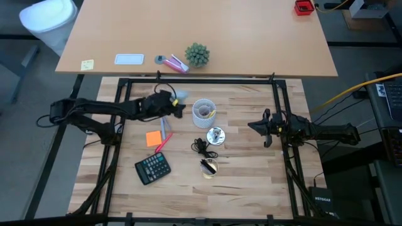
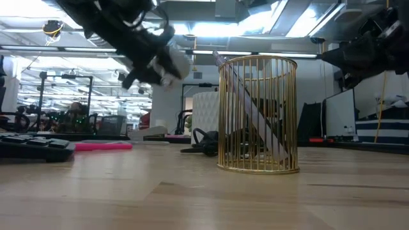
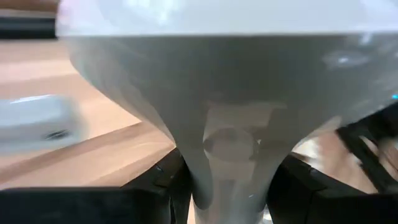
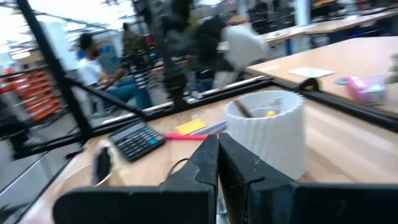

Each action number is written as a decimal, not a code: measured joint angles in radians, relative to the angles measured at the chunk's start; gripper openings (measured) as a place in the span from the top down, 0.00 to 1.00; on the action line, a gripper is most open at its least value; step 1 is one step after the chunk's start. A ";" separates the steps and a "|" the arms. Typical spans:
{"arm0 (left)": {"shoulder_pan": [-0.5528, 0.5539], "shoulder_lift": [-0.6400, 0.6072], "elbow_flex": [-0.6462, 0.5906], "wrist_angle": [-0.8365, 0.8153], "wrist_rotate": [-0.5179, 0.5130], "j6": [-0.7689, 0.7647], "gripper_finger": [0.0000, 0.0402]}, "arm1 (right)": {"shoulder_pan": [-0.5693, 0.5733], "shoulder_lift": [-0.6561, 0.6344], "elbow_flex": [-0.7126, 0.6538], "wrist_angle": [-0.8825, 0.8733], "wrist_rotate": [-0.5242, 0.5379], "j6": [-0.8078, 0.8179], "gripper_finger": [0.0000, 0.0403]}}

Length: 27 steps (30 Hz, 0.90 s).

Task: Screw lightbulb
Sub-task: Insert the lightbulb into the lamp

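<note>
Gripping the lightbulb [image 3: 230,81] by its narrow neck, the left gripper [image 1: 174,104] hangs in the air just left of the middle of the bench [image 1: 251,169], its fingers [image 3: 149,186] pinching the white bulb from both sides. In the low view the lightbulb shows clear of the wood, tilted. Just beside it toward the middle stands the pale cup [image 1: 203,113]; nearer the front lie the silver socket [image 1: 215,135], the gold wire holder [image 1: 209,167] and the calculator [image 1: 152,168]. The right gripper [image 1: 266,130] waits near the right edge, fingers pressed together, empty.
</note>
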<state>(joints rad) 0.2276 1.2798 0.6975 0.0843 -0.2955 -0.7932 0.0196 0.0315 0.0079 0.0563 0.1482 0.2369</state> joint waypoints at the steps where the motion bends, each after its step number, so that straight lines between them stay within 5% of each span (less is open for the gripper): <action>1: -0.020 0.007 0.000 0.038 -0.001 0.025 0.63 | 0.000 0.000 0.000 0.000 0.021 0.003 0.97; 20: -0.251 0.391 0.000 0.887 -0.046 0.456 0.63 | 0.000 0.060 0.000 0.162 0.086 0.022 0.97; 27: -0.282 0.545 0.033 1.034 -0.045 0.540 0.62 | 0.000 0.170 0.000 0.299 0.085 0.032 0.97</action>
<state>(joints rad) -0.0541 1.8244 0.7309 1.1183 -0.3405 -0.2528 0.0195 0.2013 0.0080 0.3555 0.2329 0.2687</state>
